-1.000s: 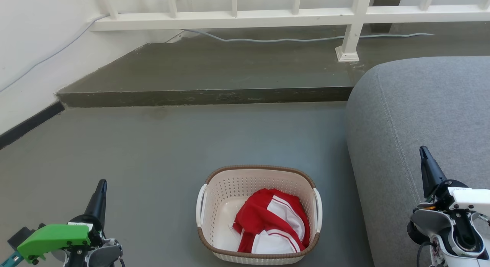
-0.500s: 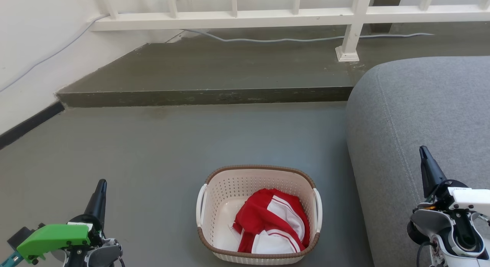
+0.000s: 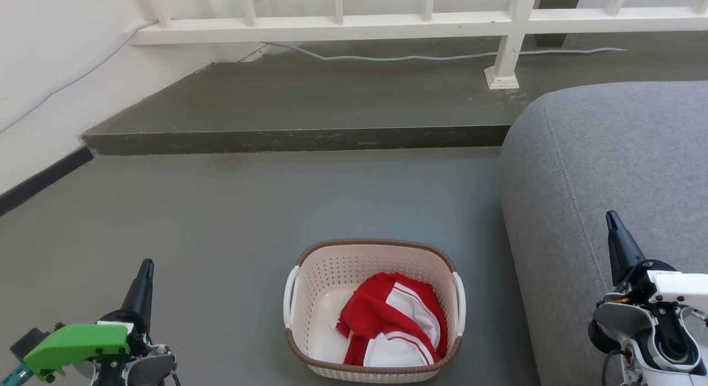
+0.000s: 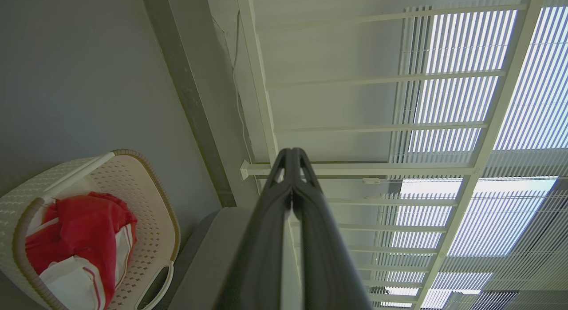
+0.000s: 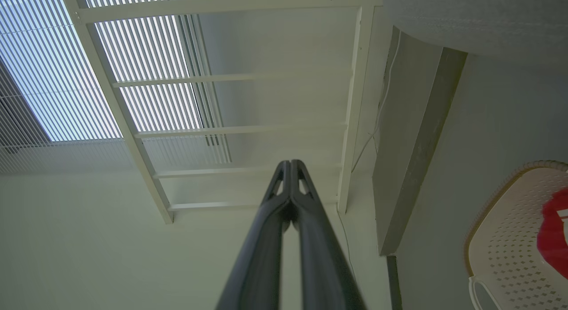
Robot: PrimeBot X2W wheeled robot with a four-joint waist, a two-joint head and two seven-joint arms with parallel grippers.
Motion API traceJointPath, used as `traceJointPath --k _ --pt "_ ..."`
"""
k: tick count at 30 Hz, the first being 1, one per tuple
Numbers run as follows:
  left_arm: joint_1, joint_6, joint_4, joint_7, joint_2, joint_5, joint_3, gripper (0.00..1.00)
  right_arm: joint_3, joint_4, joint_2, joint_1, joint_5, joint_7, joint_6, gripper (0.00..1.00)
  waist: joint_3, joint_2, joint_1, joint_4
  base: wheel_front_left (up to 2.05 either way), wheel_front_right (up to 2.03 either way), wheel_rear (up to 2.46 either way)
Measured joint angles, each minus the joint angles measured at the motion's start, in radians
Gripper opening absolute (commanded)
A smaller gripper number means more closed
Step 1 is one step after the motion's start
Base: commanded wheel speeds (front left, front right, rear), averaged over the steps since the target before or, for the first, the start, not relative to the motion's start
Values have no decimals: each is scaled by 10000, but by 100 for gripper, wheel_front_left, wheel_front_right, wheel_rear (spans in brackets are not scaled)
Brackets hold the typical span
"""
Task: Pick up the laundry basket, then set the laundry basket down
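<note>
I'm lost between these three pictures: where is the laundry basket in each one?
Head view: laundry basket at bottom centre.
Left wrist view: laundry basket in the lower left corner.
Right wrist view: laundry basket at the lower right edge, cut off.
Shared landmark: the raised step.

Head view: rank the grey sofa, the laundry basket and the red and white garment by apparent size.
1. grey sofa, partly cut off at the picture's edge
2. laundry basket
3. red and white garment, lying inside the basket
</note>
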Motion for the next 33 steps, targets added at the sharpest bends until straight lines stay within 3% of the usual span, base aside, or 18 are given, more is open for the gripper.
traceJointPath --k 33 --pt "-12 0 10 6 0 0 21 0 8 -10 2 0 31 -2 0 0 0 0 0 0 0 0 0"
